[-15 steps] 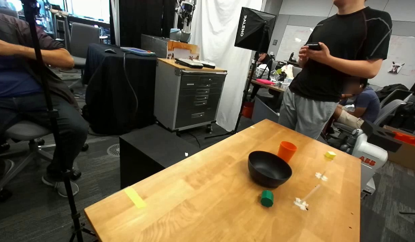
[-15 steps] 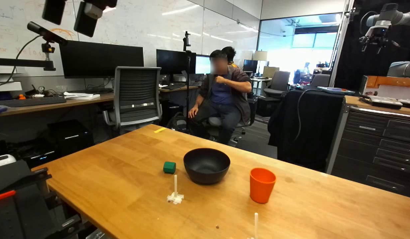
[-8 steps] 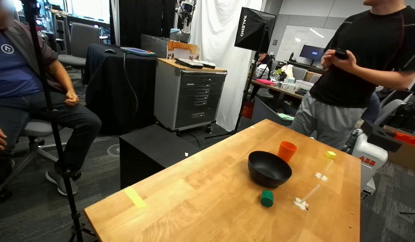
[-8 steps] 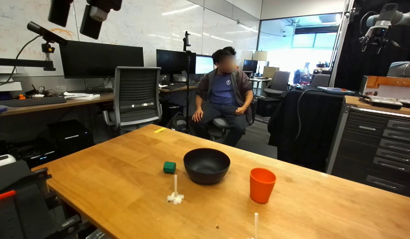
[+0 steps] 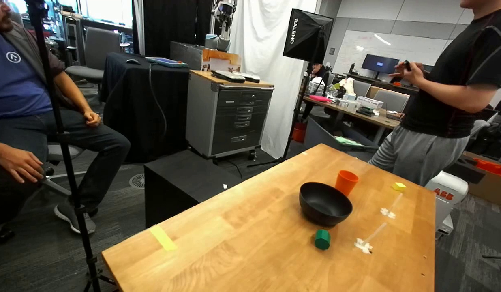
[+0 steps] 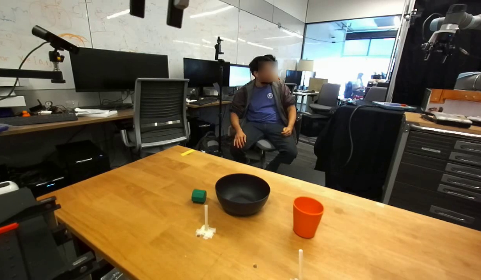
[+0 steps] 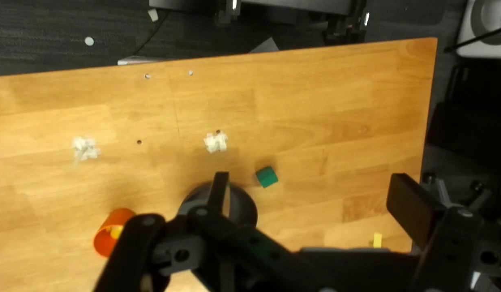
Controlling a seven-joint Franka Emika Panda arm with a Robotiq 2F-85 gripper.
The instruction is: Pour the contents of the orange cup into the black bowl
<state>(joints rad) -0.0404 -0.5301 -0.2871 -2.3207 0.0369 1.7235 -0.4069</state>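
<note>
The orange cup (image 5: 347, 184) stands upright on the wooden table; it also shows in an exterior view (image 6: 306, 223). In the wrist view the cup (image 7: 120, 216) has something yellow (image 7: 116, 232) inside. The black bowl (image 5: 325, 202) stands beside the cup; in an exterior view the bowl (image 6: 242, 206) looks empty. In the wrist view the bowl (image 7: 244, 207) is partly hidden by a finger. My gripper (image 6: 156, 19) is high above the table at the top edge of an exterior view. In the wrist view my gripper (image 7: 310, 180) is wide open with nothing between its fingers.
A green block (image 6: 199, 196) lies by the bowl. A yellow block (image 5: 399, 186) lies near the table's edge. Thin pegs (image 6: 206, 217) stand taped to the table (image 6: 147, 186). A person (image 5: 445, 77) stands by the table; another (image 6: 264, 105) sits beyond it.
In an exterior view my gripper has moved right and slightly up, after a small shift right and down. Cup, bowl and blocks have not moved. The standing person has moved sideways; the seated person has shifted.
</note>
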